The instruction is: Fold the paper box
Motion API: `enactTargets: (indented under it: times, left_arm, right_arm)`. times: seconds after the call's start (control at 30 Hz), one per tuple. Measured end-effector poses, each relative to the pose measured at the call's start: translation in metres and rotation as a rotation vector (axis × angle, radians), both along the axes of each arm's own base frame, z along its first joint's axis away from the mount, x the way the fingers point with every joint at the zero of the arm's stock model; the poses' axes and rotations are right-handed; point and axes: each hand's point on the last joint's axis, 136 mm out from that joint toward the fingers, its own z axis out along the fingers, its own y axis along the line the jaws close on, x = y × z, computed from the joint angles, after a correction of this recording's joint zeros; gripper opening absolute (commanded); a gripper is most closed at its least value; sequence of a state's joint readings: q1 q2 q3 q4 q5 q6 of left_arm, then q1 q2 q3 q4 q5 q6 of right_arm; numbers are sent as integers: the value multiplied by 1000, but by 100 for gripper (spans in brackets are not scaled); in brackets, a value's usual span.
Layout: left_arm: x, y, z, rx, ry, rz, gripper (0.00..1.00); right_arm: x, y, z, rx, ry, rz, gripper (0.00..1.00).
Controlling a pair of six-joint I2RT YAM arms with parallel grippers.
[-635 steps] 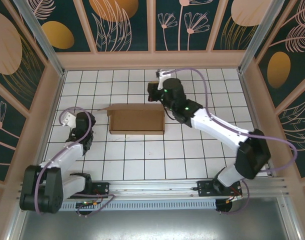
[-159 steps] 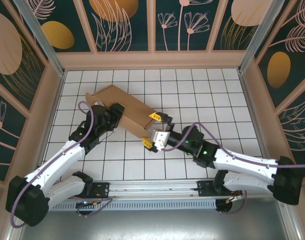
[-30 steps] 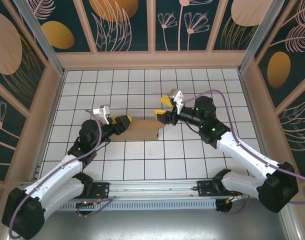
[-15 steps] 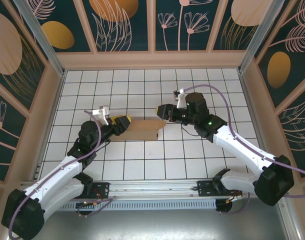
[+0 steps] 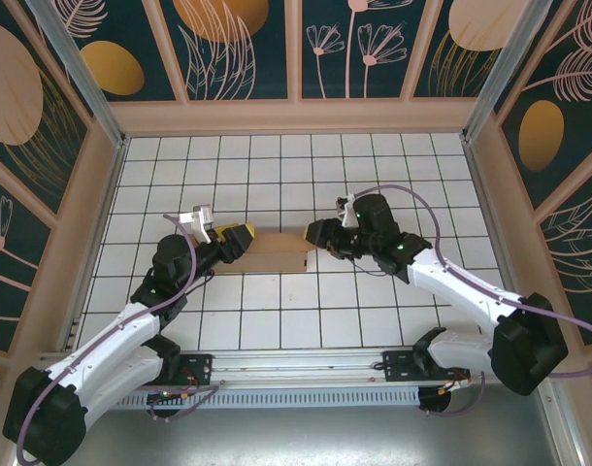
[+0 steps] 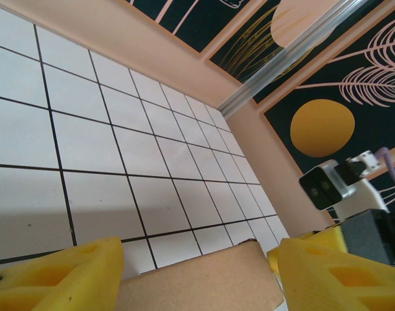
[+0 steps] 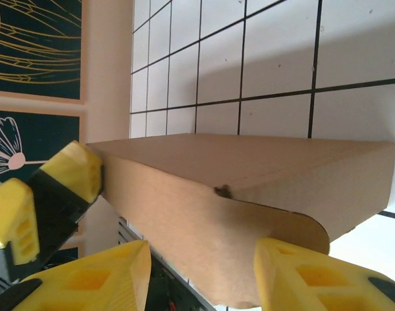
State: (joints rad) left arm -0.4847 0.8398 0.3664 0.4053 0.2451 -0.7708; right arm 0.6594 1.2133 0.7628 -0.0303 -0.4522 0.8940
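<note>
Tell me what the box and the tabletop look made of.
The paper box looks like plain brown cardboard, matte and unprinted: dull tan faces, sharp creases, a rounded die-cut flap. The tabletop is smooth white with a black grid and faint sheen; tile or printed laminate, can't tell.

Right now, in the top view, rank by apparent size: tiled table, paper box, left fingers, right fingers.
1. tiled table
2. paper box
3. left fingers and right fingers: these look alike, so I won't rank them.
</note>
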Motion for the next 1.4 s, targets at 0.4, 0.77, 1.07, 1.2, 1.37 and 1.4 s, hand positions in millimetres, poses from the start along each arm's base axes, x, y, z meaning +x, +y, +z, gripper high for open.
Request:
enactTargets:
  times: [0.4,0.77,1.07,1.2,1.37,1.4]
  left_arm:
    - [6,6,-1,6,-7,38,65]
    - [3,6,0,2,-9,29,65]
    - [0,7,1,-5,1,29,65]
    - [0,6,1,-14,8,29,66]
    - [0,6,1,-14,9,29,66]
    - [0,6,1,-14,9,29,67]
  right_arm:
    - [10,20,-8,91,-16,17,50]
    - [18,6,68,-162,-324,-3,33]
    - [3,77,49,-156,-309,224,0]
    - [5,88,24,-171,-260,258,0]
    - [6,90,14,-180,-242,267,0]
    - [6,89,12,-183,-239,267,0]
